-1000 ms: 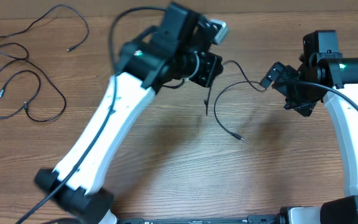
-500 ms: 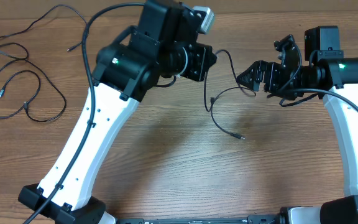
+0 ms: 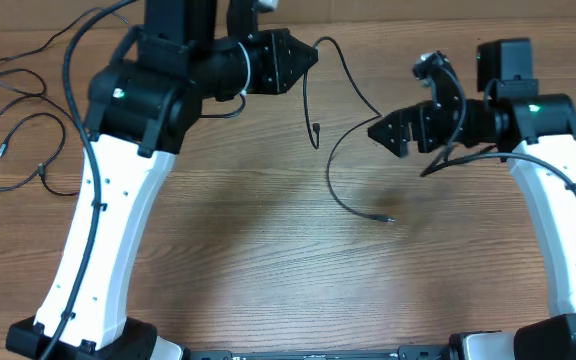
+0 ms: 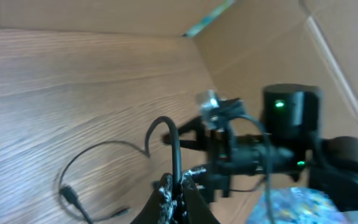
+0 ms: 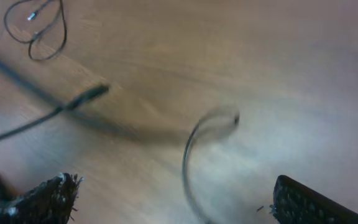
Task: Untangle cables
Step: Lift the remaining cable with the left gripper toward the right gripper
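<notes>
One thin black cable hangs from my left gripper, which is shut on it above the far middle of the table. In the left wrist view the fingertips pinch the cable upright. From there it arcs right, drops past my right gripper and curls down to a plug on the wood. My right gripper is open wide. A blurred stretch of this cable shows in its gap, touching neither finger. More cables lie in loose loops at the far left.
The table is brown wood. The left arm's white link slants over the left half. The right arm stands along the right edge. A cardboard wall rises behind the table.
My left gripper has drawn back left and toward the far edge with the cable, stretching its loop out. The right gripper has swung left and stays open.
</notes>
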You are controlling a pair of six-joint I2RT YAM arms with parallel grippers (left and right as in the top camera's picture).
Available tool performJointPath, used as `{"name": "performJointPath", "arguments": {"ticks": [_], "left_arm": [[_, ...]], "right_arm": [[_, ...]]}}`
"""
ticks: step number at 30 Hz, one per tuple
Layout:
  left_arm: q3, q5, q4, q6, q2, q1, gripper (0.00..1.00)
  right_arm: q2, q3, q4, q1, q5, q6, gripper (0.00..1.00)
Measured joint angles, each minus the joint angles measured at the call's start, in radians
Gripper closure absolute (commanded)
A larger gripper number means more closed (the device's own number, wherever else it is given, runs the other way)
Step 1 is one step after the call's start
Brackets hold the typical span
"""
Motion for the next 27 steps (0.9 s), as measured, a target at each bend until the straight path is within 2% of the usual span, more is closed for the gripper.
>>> {"name": "performJointPath", "arguments": {"ticks": [7, 11, 13, 15, 20, 24, 27], "left_arm": [[0.003, 0.078, 0.026, -0.045, -0.006, 0.002, 0.96], [0.003, 0.096, 0.036, -0.055, -0.009, 0.003, 0.96], [0.003, 0.1, 0.036, -0.063, -0.01, 0.01, 0.96], [0.003, 0.103, 0.034, -0.066, -0.011, 0.021, 0.96], [0.003, 0.107, -0.019, -0.067, -0.014, 0.098, 0.96], [0.003, 0.107, -0.047, -0.066, -0.014, 0.15, 0.96], [0.003, 0.107, -0.048, -0.066, -0.015, 0.161, 0.96]], "right_arm": [[0.027, 0.0, 0.168, 0.087, 0.042, -0.016, 0.01], [0.061, 0.0, 0.187, 0.1, 0.053, -0.021, 0.17], [0.074, 0.0, 0.182, 0.1, 0.059, -0.018, 0.28], [0.083, -0.001, 0.173, 0.099, 0.069, -0.013, 0.29], [0.091, -0.001, 0.164, 0.099, 0.105, 0.016, 0.54], [0.092, -0.001, 0.165, 0.099, 0.111, 0.024, 0.96], [0.092, -0.001, 0.169, 0.099, 0.106, 0.048, 0.96]]}}
